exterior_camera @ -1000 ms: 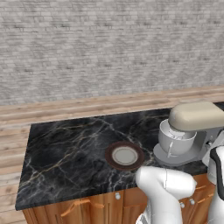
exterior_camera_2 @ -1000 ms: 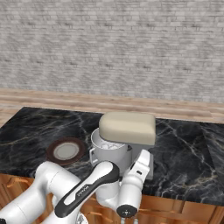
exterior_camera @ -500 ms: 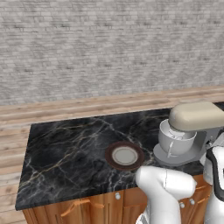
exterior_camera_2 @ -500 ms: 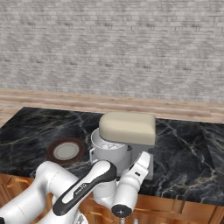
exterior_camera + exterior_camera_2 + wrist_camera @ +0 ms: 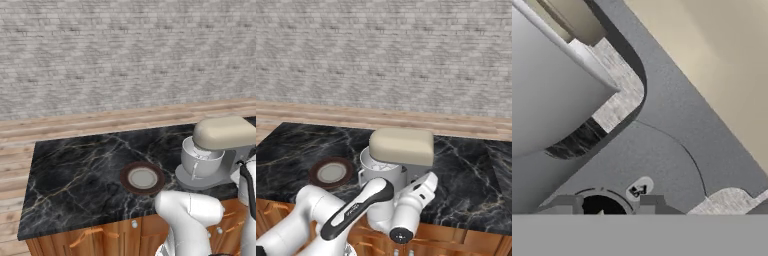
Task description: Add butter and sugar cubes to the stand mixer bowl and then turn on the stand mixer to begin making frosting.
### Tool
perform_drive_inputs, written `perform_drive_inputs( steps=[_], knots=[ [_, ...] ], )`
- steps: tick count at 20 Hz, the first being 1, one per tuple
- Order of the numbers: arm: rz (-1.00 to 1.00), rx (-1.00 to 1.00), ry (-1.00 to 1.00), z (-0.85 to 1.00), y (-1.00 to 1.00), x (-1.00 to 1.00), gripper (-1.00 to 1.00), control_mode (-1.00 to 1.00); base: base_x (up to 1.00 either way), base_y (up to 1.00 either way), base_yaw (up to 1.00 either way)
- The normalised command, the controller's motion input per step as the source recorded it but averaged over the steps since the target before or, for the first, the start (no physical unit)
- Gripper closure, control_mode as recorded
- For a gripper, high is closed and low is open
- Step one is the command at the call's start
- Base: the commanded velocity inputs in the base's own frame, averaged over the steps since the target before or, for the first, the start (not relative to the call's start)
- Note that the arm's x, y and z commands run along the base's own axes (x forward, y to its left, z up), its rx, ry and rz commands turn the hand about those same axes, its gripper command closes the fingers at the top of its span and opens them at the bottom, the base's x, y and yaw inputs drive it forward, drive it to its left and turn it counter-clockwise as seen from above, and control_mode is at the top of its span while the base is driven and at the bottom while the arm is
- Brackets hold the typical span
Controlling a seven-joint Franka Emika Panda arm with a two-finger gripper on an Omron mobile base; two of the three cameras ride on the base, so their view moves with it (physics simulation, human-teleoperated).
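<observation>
Hand close against mixer [image 5: 401, 150] base, near bowl [image 5: 200, 161]. Fingers' opening: cannot tell. Risk: pressing off the knob, shoving mixer along bench [image 5: 75, 175].

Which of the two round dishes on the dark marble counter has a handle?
The deep grey-white mixer bowl under the cream mixer head has a side handle; the flat brown-rimmed plate has none.

A pale grey brick wall [image 5: 125, 50] runs across the back, well beyond the arm's reach. Light wooden plank flooring [image 5: 100, 122] lies at its foot and wraps round the left end of the counter. The counter top [image 5: 75, 175] is black marble with thin pale and gold veins (quite glossy). Below it, warm wooden cabinet fronts [image 5: 95, 237] carry curved handles and small round knobs.
</observation>
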Motion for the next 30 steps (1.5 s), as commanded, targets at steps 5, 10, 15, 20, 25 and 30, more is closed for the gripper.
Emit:
perform_drive_inputs(
  steps=[5,10,15,20,25,30],
  knots=[
    [0.0,0.24,0.0,-0.04,-0.35,-0.09,1.0,-1.0,0.0,0.0,0.0],
    [-0.01,0.22,0.0,-0.11,-0.2,-0.12,1.0,-1.0,0.0,0.0,0.0],
    [-0.05,0.17,0.0,-0.07,-0.02,-0.07,1.0,-1.0,0.0,0.0,0.0],
    [-0.08,0.16,0.06,0.0,0.0,0.0,1.0,-1.0,0.0,0.0,0.0],
    [-0.06,0.23,0.11,0.0,0.0,-0.14,1.0,-1.0,0.0,0.0,0.0],
    [-0.01,0.25,0.06,-0.1,0.0,-0.25,1.0,-1.0,0.0,0.0,0.0]
  ],
)
